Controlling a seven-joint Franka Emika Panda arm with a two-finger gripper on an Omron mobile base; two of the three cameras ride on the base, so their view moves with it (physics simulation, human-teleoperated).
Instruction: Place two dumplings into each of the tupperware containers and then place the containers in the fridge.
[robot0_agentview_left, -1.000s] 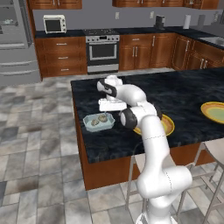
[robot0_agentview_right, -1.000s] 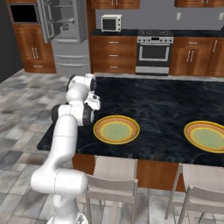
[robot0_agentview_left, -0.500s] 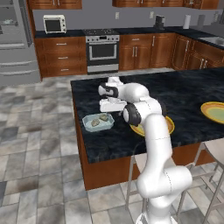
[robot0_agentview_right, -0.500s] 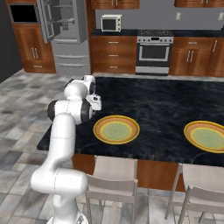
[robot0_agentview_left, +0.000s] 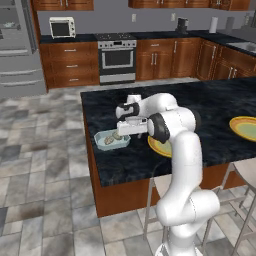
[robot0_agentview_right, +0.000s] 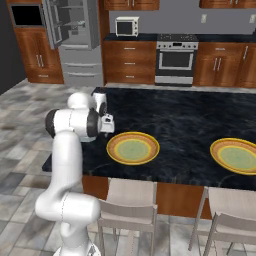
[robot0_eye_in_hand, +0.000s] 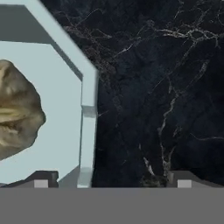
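**A:** What has changed in the last second?
**B:** The hand (robot0_eye_in_hand: 112, 180) has dropped from above the table (robot0_agentview_left: 210, 115) to the edge of the pale-blue container (robot0_agentview_left: 113, 140). Its jaws are spread wide and grip nothing.
**A:** And the dumplings?
**B:** Two dumplings (robot0_agentview_left: 118, 135) lie inside that container, which sits near the table's left edge. One fingertip is inside the rim (robot0_eye_in_hand: 88, 118), the other outside it.
**A:** So this one is filled?
**B:** I'd judge so. Next comes a pinch on the rim, then the trip to the fridge (robot0_agentview_left: 17, 55)
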